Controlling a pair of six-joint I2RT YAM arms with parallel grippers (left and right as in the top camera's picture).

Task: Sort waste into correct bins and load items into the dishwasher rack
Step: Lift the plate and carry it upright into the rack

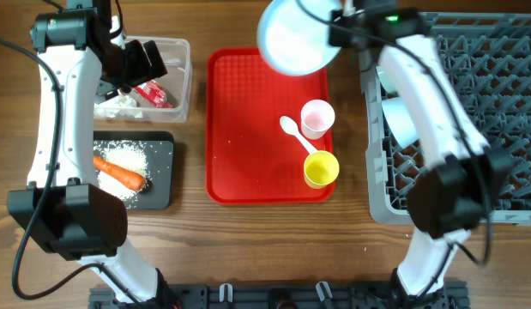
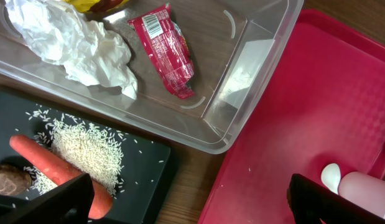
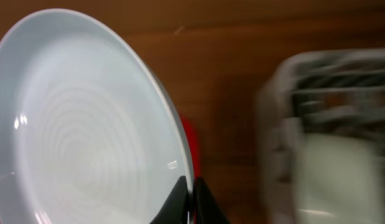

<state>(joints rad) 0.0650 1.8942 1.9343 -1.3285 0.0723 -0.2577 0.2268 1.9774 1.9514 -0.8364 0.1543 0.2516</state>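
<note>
Waste (image 2: 167,50) binned. Right jaws grip the plate (image 1: 295,39) at the worktop's (image 1: 248,249) far edge; left jaws gape. Pink cup (image 1: 317,118), yellow cup (image 1: 321,169), spoon (image 1: 290,129) unracked.

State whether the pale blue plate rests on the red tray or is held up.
Held up: the right gripper pinches the plate by its rim, partly above the red tray.

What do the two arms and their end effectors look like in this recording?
Both the left arm and right arm have white tubular links joined by black joint housings. Each has a small green light near the wrist and thin black cables. The left end effector and right end effector have plain black fingers.
</note>
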